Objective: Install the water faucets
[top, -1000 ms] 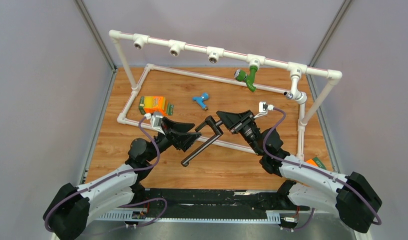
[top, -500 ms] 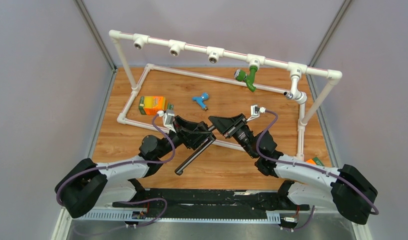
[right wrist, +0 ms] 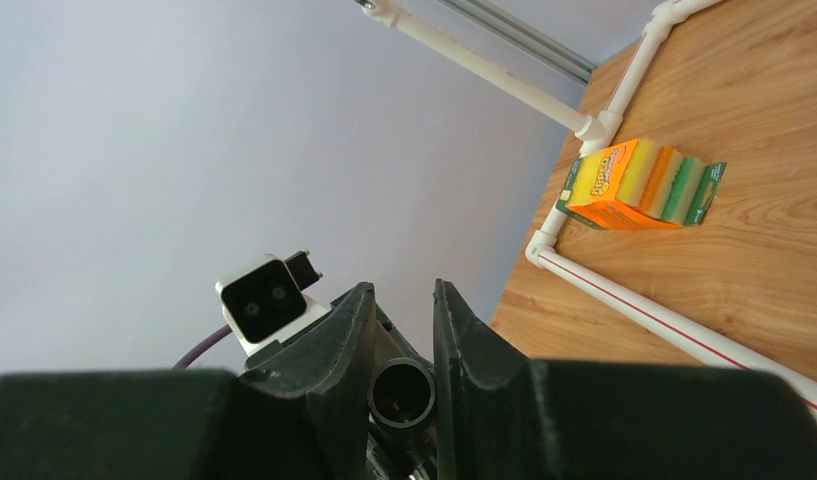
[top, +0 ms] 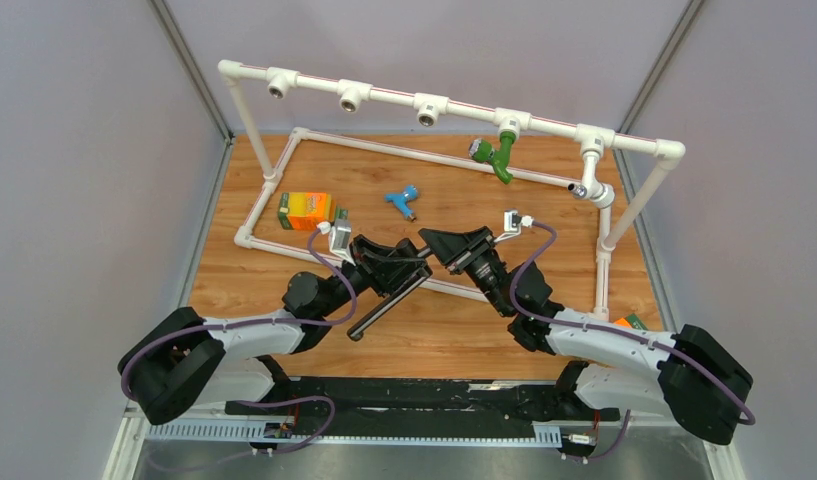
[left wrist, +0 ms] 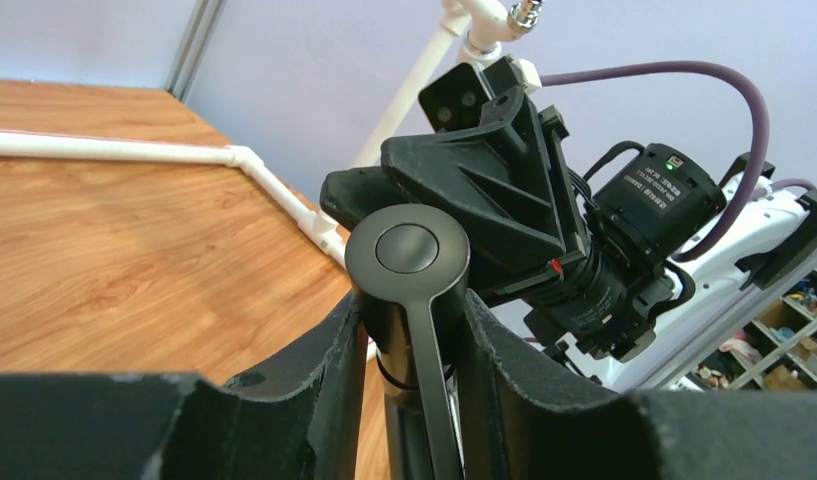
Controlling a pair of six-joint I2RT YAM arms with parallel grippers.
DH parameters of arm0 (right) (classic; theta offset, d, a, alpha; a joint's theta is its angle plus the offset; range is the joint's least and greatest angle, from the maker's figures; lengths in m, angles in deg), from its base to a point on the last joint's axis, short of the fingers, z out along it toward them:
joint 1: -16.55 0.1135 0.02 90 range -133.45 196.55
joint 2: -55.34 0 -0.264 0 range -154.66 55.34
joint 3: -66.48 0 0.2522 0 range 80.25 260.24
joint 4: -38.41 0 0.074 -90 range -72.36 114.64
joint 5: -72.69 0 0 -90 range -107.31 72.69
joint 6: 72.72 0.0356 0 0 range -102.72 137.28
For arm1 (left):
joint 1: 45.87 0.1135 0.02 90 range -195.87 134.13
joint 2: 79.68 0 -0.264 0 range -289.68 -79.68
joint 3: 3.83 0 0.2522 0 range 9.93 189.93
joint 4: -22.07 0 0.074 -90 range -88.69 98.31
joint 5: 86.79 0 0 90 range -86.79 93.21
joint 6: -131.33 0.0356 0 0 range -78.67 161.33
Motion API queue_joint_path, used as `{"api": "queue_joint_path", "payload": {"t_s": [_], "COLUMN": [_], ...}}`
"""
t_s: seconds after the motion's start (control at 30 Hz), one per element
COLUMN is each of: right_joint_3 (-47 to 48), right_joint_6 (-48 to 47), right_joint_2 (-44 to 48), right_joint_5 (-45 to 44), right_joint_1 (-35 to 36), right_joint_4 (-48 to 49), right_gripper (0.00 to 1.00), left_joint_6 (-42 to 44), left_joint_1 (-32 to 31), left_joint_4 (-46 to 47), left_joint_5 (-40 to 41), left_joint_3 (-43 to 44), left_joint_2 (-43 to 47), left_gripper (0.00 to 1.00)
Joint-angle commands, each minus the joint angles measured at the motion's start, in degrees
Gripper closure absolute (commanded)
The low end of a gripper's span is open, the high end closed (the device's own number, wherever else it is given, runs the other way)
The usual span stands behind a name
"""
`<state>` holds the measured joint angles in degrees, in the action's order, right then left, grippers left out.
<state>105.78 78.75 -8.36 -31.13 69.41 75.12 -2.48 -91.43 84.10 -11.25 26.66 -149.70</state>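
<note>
Centrally, the long dark-brown faucet (top: 379,312) was held over the tabletop (top: 484,335), well in from every edge. Its tube was slanted, with the free end toward the near edge and the upper part hidden between the two tools. Whether that free end touched the wood could not be told.

The left tool (top: 404,268) was clamped on the faucet's upper part. In the left wrist view its fingers (left wrist: 329,365) were pressed against both sides of the dark body just below the round cap (left wrist: 407,250).

The right tool (top: 431,243) was closed on the faucet's short arm from the opposite side. In the right wrist view the open tube mouth (right wrist: 402,392) was seen gripped between the two pads (right wrist: 349,345).

The blue faucet (top: 404,200) lay loose on the wood between the tools and the far edge. The green faucet (top: 499,152) was seated in a socket of the pipe frame (top: 384,97), on its top rail above the far edge. The white-chrome faucet (top: 590,186) was fitted to the frame near the far right corner.

The orange box (top: 306,210) rested near the left edge, just beside the frame's low corner joint.
</note>
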Motion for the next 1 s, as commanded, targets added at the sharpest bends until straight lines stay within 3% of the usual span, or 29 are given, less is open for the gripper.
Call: {"api": "queue_joint_path", "payload": {"t_s": [0.0,0.07,0.17,0.33,0.37,0.47,0.53,0.63,0.7,0.8,0.83,0.97], "right_joint_3": [1.62,1.71,1.53,0.65,0.48,1.09,2.23,5.74,8.11,13.20,15.48,17.87], "right_joint_6": [2.69,2.60,2.42,1.29,0.41,-4.15,-8.10,-16.09,-22.85,-35.40,-42.59,-52.75], "right_joint_2": [0.07,-0.19,-0.28,0.33,0.68,2.35,4.19,7.35,8.85,9.30,8.51,5.18], "right_joint_5": [1.17,1.43,1.52,0.91,0.99,0.47,-0.23,-0.32,-0.41,-0.33,0.63,5.29], "right_joint_1": [1.63,1.63,1.81,1.89,1.81,1.72,1.63,1.11,1.19,0.93,0.93,0.84], "right_joint_4": [8.67,8.76,8.76,8.50,8.32,5.70,1.75,-8.16,-14.58,-26.53,-32.58,-40.00], "right_gripper": [1.00,1.00,1.00,1.00,0.93,0.51,0.30,0.09,0.00,0.00,0.00,0.00], "left_joint_6": [0.40,0.40,0.39,1.01,1.10,1.71,2.50,4.34,5.05,3.74,1.56,-1.01], "left_joint_1": [-0.41,-0.41,-0.41,-0.41,-0.41,-0.41,-0.32,-0.06,0.99,4.77,10.44,19.43], "left_joint_4": [8.67,8.59,8.15,1.84,-2.10,-10.82,-17.67,-28.82,-36.21,-45.61,-51.30,-64.52], "left_joint_5": [0.57,0.75,1.71,4.34,4.79,6.80,8.12,11.02,13.31,12.89,12.44,12.70], "left_joint_3": [2.34,2.17,1.73,1.11,1.28,2.16,3.04,4.27,4.89,5.77,5.94,7.70], "left_joint_2": [0.14,0.58,1.81,6.98,7.96,12.43,15.16,18.77,21.49,25.35,27.98,33.36], "left_gripper": [0.64,0.74,0.97,1.00,1.00,1.00,1.00,1.00,1.00,1.00,1.00,1.00]}}
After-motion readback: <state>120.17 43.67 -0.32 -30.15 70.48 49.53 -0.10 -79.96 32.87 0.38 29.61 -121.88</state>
